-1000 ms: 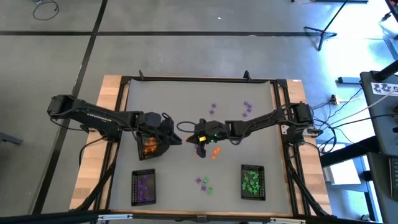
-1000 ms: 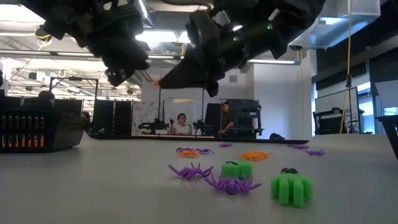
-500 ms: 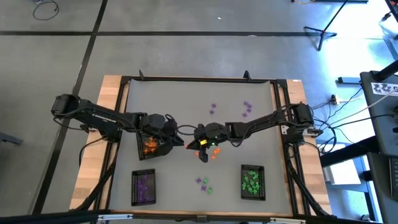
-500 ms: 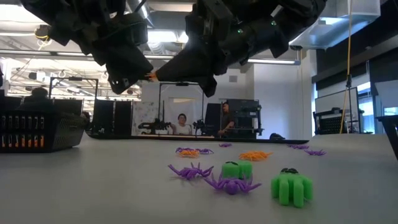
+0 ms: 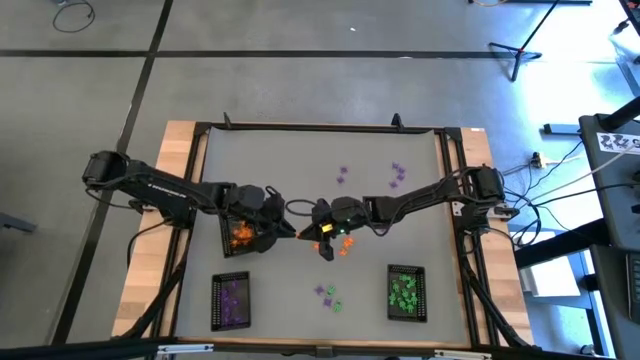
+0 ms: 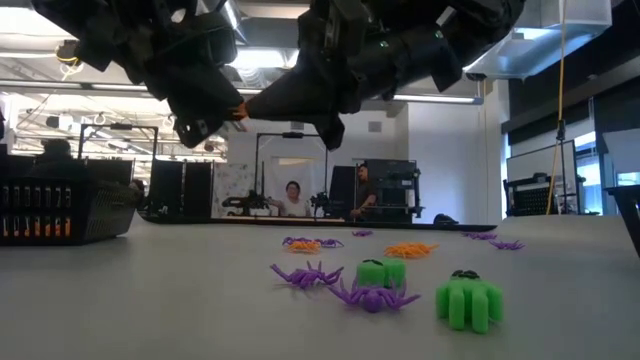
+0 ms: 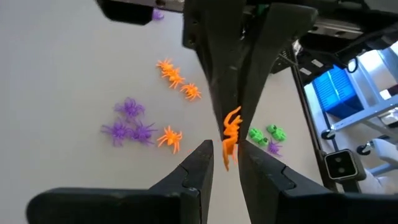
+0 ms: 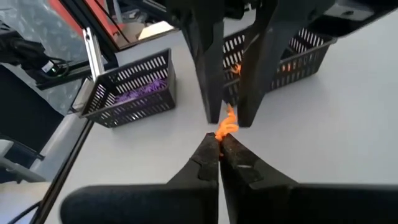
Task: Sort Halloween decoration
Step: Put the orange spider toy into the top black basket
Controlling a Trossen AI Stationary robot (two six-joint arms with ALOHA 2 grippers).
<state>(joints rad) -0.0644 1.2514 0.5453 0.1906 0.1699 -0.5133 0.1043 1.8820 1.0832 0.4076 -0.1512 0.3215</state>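
Two grippers meet tip to tip above the table's middle, just beside the tray of orange pieces [image 5: 240, 234], with an orange spider [image 7: 231, 135] between them. The right gripper [image 8: 219, 148] is clamped shut on one end of it; the left gripper [image 7: 222, 163] stands part open around the other end, so this looks like a hand-over in mid-air. Next, I judge, the left fingers must close on the spider before the right lets go, then carry it to the orange tray. Whether the left fingertips already touch the spider cannot be told. From table height the spider is only an orange fleck, and the purple tray [image 5: 231, 300] and green tray [image 5: 405, 292] lie nearer the table's front edge.
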